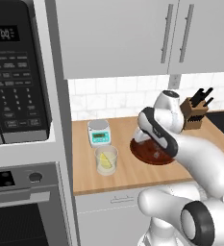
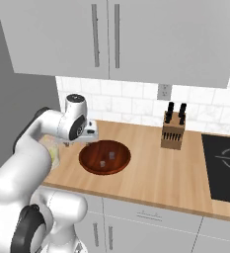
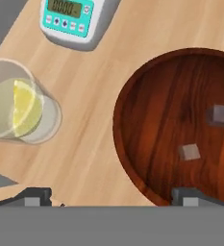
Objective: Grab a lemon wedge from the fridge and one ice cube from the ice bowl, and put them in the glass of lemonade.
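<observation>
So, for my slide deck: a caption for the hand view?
Open gripper above the ice bowl holding two ice cubes, beside the glass of lemonade with the lemon wedge inside.

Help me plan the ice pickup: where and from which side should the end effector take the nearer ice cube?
Come straight down on the nearer ice cube, closing on two opposite flat sides. It lies apart from the other cube on the floor of the ice bowl, whose rim blocks sideways approaches.

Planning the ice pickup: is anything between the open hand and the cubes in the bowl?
Nothing visible. The hand hangs open above the near rim of the ice bowl, with two ice cubes lying uncovered inside; the glass of lemonade stands off to one side.
</observation>
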Available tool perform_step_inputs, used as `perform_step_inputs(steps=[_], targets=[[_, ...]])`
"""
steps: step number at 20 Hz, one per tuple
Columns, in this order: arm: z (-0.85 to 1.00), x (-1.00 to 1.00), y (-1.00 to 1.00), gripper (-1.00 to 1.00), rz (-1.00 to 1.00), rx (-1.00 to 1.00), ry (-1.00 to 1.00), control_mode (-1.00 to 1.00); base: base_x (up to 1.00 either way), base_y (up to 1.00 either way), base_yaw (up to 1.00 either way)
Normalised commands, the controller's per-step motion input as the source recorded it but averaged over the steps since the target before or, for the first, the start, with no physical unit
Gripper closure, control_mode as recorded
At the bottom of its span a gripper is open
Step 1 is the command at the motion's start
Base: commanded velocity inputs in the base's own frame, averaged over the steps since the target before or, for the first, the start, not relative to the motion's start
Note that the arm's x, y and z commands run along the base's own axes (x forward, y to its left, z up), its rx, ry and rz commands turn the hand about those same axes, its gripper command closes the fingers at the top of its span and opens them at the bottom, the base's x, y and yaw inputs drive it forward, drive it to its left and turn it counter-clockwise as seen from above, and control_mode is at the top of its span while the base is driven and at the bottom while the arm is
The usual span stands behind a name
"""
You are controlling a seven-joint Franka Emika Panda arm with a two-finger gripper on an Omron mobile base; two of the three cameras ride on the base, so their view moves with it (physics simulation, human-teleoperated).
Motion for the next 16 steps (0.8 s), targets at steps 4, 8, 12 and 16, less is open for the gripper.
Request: perform_step_inputs(steps=[4,8,12,16], targets=[[0.00,0.29,-0.74,-1.00,-0.40,-0.13,0.30,-1.00,0.00,0.00,0.00],[-0.08,0.38,-0.72,-1.00,-0.33,-0.07,0.53,-1.00,0.00,0.00,0.00],[-0.58,0.19,-0.14,-1.00,-0.06,0.06,0.17,-1.00,0.00,0.00,0.00],[-0.87,0.04,-0.06,-1.00,-0.01,0.03,0.01,-1.00,0.00,0.00,0.00]])
